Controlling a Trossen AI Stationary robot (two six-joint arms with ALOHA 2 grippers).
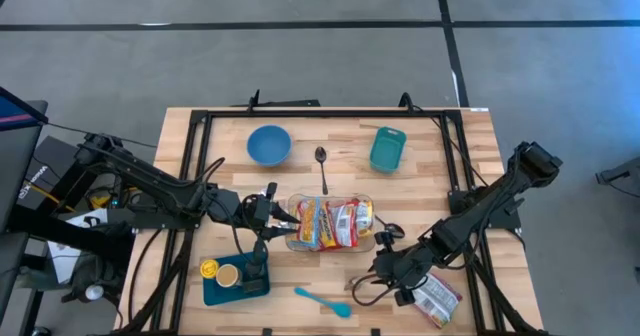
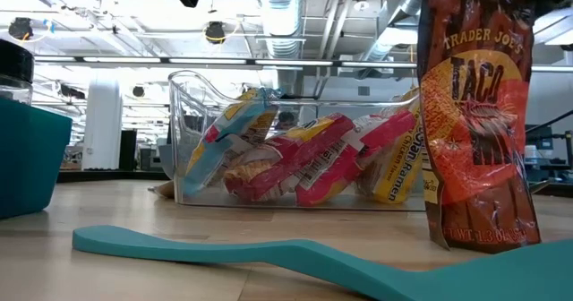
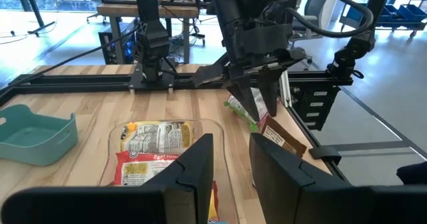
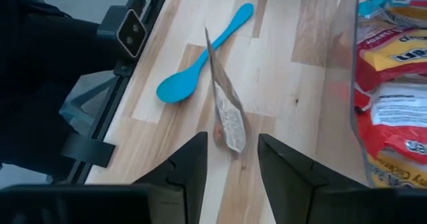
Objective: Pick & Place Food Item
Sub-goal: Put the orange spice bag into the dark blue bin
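Carrying is under way: right gripper (image 4: 230, 159) is pinching the taco bag (image 4: 225, 111) upright beside the clear bin (image 1: 296, 238) (lifting over its wall comes next); left gripper (image 3: 230, 159) is waiting half-open.

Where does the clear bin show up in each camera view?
High view: clear bin at the table's middle, between both arms.
Low view: centre of the picture, behind the teal spatula.
Left wrist view: just beyond the arm's own jaws.
Right wrist view: along the right edge.
Shared landmark: the ramen packets inside it.
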